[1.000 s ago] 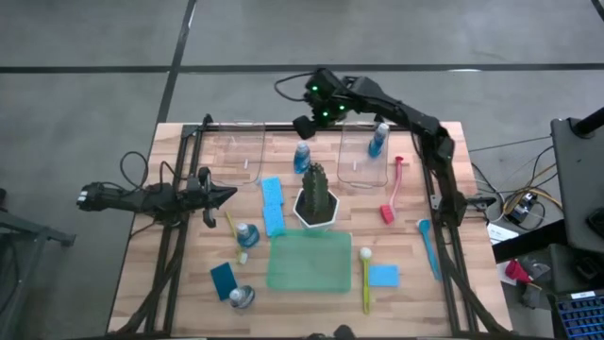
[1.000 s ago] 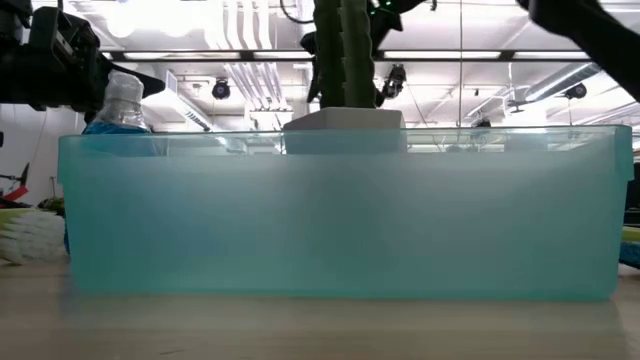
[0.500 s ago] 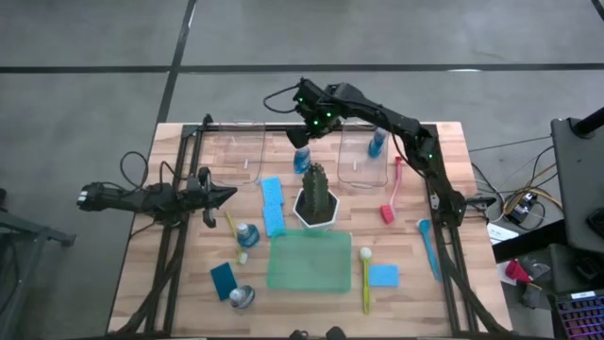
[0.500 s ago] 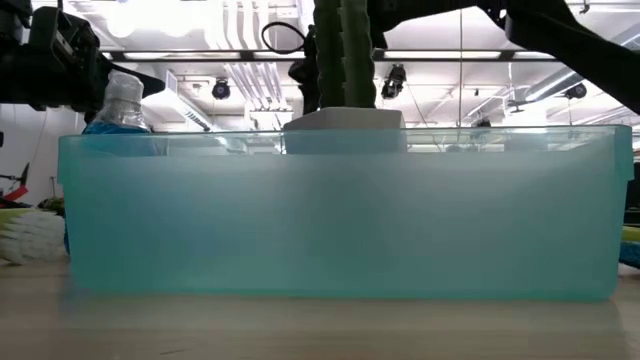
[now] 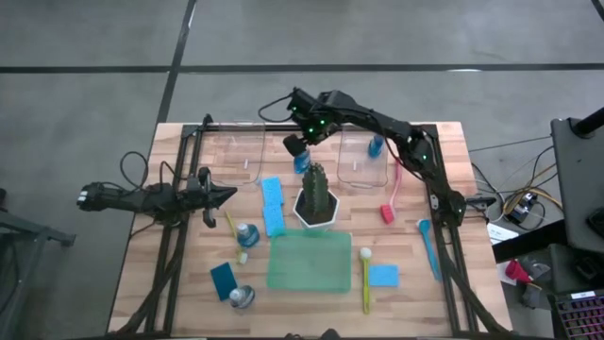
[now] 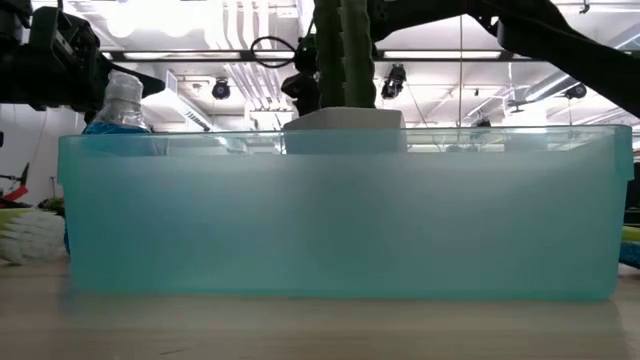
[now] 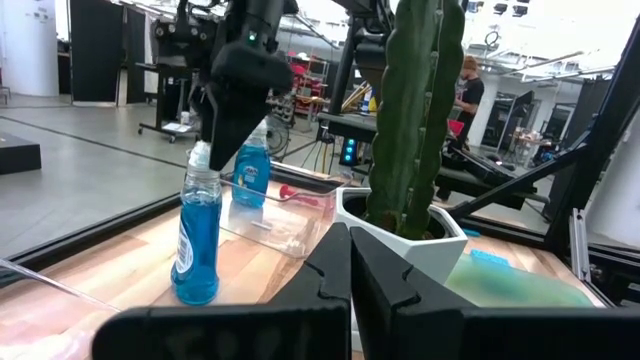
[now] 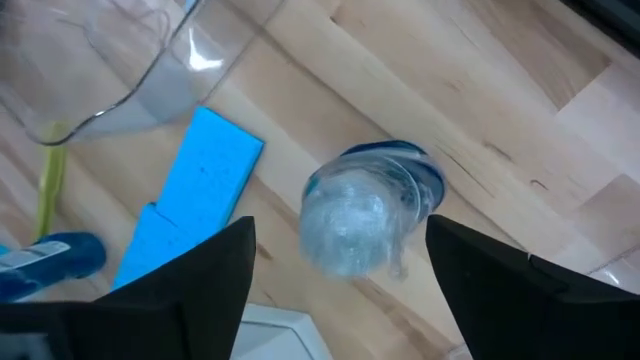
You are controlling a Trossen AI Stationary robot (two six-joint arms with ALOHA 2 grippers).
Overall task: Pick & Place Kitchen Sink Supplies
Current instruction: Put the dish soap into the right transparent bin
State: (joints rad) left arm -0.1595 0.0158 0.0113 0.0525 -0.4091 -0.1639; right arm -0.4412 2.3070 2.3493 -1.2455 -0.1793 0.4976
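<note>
- The right claw (image 8: 340, 260) has been lowered within the last second and is now hung directly above a bottle (image 5: 302, 161).
- Its fingers are spread, with the bottle's cap (image 8: 365, 215) seen between them, untouched.
- The bottle is stood upright below the claw, beside the plant (image 5: 316, 194).
- A descent and grasp is judged next.
- The left claw (image 5: 222, 195) is kept pressed together, well apart.

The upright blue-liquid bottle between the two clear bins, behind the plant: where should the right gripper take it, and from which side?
Best from straight above, at the neck and cap. The bottle stands upright with the plant close beside it, so a side approach looks cramped. The right gripper hangs open directly over it, fingers either side of the cap, so a straight descent should suit.
</note>
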